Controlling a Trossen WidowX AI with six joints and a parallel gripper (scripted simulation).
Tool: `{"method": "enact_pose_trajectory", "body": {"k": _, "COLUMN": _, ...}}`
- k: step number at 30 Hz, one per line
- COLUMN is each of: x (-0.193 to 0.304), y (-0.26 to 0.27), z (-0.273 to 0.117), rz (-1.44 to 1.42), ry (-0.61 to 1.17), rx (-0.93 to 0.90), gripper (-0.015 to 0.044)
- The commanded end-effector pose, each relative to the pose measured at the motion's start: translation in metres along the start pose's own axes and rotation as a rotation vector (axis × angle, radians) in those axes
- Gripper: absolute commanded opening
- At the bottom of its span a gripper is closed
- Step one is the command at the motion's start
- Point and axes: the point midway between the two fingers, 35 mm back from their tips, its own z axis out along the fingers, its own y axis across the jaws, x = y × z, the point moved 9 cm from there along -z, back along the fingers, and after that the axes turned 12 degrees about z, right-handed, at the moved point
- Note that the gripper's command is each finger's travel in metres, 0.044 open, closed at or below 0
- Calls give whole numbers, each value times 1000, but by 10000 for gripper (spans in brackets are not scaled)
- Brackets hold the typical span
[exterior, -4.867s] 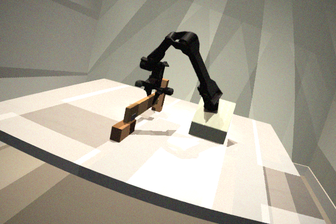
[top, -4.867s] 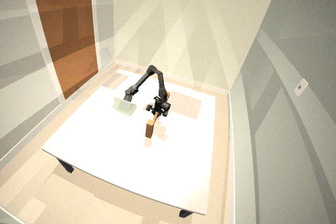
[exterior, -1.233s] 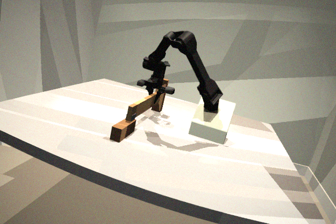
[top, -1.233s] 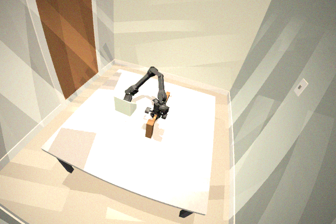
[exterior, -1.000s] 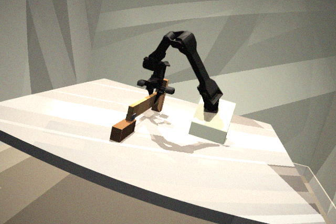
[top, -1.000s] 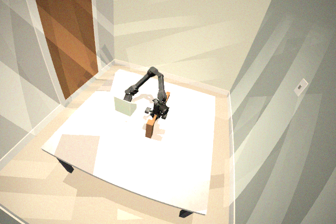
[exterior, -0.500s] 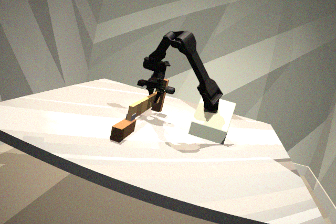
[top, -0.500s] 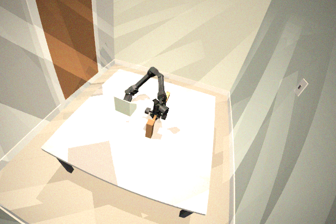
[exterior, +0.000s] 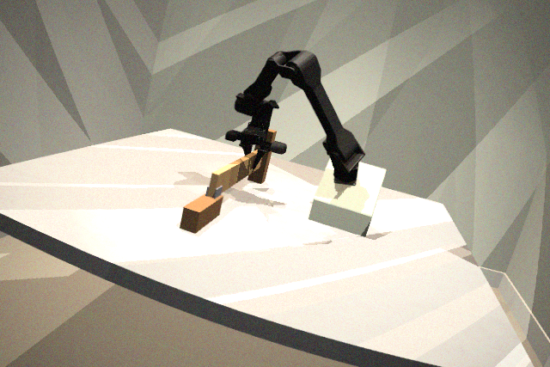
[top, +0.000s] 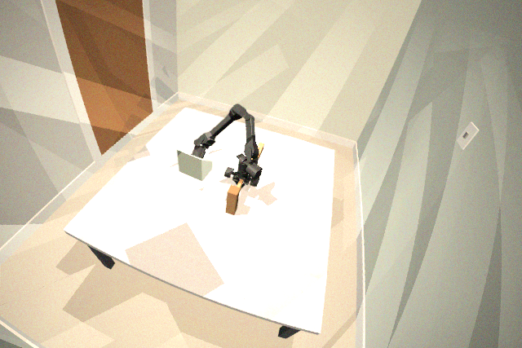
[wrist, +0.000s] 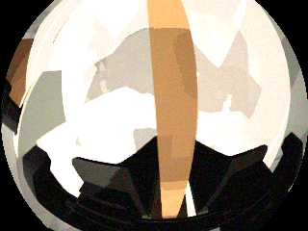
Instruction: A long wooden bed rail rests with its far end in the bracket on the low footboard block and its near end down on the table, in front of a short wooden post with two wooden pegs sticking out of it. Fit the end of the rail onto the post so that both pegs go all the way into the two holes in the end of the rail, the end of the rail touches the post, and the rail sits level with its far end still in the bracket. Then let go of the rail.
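Exterior view: one long light-brown wooden rail (top: 240, 184) (exterior: 234, 173) (wrist: 174, 87), gripped between the black parallel jaws (top: 241, 182) (exterior: 251, 159) above the white counter (top: 269, 268) (exterior: 248, 238) (wrist: 120, 115); far end at the grey bracket (exterior: 217, 192) on the low brown wooden footboard block (top: 232, 200) (exterior: 199, 214); near end by the upright brown wooden post (exterior: 265, 168). Peg engagement: cannot be told. Best handling, as judged: rail kept level, holes aligned with pegs, then pushed straight and slowly until contact, bracket seating preserved.

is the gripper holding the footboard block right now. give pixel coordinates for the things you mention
No, in the exterior view the gripper (exterior: 252, 161) (wrist: 169, 138) is shut on the rail (exterior: 233, 173) (wrist: 174, 106), beyond the block (exterior: 202, 210).
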Motion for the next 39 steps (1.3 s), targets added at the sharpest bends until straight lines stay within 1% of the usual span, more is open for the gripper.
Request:
{"method": "enact_pose_trajectory", "body": {"k": 1, "x": 0, "y": 0, "z": 0, "rz": 0, "ry": 0, "rx": 0, "gripper": 53}}
{"method": "enact_pose_trajectory", "body": {"k": 16, "x": 0, "y": 0, "z": 0, "rz": 0, "ry": 0, "rx": 0, "gripper": 440}}
{"method": "enact_pose_trajectory", "body": {"k": 20, "x": -2, "y": 0, "z": -2, "rz": 0, "ry": 0, "rx": 1, "gripper": 440}}
{"method": "enact_pose_trajectory", "body": {"k": 23, "x": -23, "y": 5, "z": -23, "rz": 0, "ry": 2, "rx": 7, "gripper": 440}}
{"method": "enact_pose_trajectory", "body": {"k": 25, "x": -30, "y": 8, "z": -30, "rz": 0, "ry": 3, "rx": 8, "gripper": 440}}
{"method": "enact_pose_trajectory", "body": {"k": 39, "x": -30, "y": 8, "z": -30, "rz": 0, "ry": 3, "rx": 8, "gripper": 440}}
